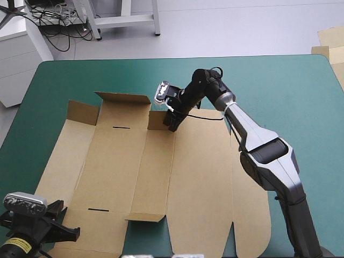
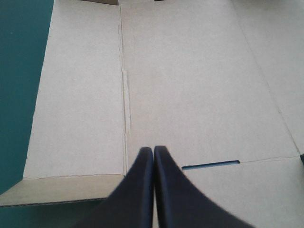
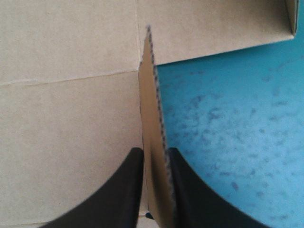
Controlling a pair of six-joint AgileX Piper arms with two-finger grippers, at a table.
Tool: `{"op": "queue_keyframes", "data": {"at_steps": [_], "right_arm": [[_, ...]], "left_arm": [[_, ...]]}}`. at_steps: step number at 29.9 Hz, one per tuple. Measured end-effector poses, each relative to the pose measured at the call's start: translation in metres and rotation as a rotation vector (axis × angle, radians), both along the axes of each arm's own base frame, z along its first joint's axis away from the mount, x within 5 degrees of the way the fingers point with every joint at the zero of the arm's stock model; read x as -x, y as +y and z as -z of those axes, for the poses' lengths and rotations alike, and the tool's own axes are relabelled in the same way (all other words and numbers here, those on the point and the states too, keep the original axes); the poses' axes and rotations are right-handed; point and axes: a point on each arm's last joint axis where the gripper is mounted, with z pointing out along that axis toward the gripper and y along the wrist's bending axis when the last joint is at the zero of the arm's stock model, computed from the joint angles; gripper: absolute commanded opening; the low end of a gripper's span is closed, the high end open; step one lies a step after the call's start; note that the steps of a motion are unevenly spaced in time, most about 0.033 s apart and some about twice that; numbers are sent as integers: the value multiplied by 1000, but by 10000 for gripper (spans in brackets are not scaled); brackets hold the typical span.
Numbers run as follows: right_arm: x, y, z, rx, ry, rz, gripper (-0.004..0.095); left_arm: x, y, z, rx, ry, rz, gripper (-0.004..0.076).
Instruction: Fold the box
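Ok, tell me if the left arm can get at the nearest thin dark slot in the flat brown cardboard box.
Probably yes: the left gripper, shut, sits just beside that slot, only bare box between; the right gripper is far off, opening around a flap.

table (image 1: pixel 279 86): teal-green cover, rounded far corners, fills most of the frame.
spare board (image 1: pixel 330 36): pale brown sheets, upper right of the frame, just beyond the table's right edge.

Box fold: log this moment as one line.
brown board box: cut sheet, mostly flat on teal-green table cover | right gripper: opening around small far-edge flap, raised upright | left gripper: shut, empty, over near-left panel
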Motion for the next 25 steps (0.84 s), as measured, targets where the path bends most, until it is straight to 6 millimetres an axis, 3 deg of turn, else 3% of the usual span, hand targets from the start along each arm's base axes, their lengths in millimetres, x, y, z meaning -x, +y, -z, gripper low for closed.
{"op": "queue_keyframes", "data": {"at_steps": [3,7,11,15,21,25], "right_arm": [[0,0,0,3,9,16,503],[-1,-4,-5,-3,7,28,508],[-3,-26,-37,-33,-43,74,508],[-6,-76,-90,-82,-112,208,456],[2,-164,-148,-25,-197,535,173],[29,-218,-177,13,-222,732,-9]], "left_arm": [[0,0,0,0,0,0,-10],[0,0,0,0,0,0,-10],[0,0,0,0,0,0,-10],[0,0,0,0,0,0,-10],[0,0,0,0,-1,0,-10],[0,0,0,0,-1,0,-10]]}}
